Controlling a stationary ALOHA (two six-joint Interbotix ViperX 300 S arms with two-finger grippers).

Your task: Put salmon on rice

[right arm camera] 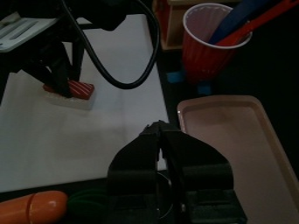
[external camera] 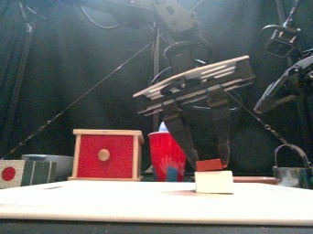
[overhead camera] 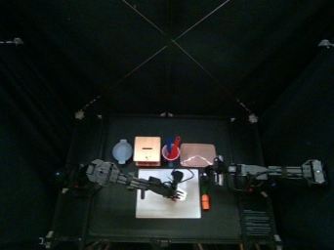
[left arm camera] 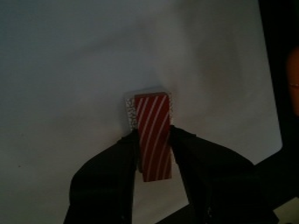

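No writing or label is readable anywhere. My left gripper [left arm camera: 149,144] stands over the white board [left arm camera: 70,61], jaws wide on either side of the salmon [left arm camera: 152,131], a pinkish-red strip with pale diagonal stripes. It lies on top of the rice [external camera: 214,181], white edge showing beneath, long axis running along my jaws. My right gripper [right arm camera: 163,140] rests beside the board, jaws together
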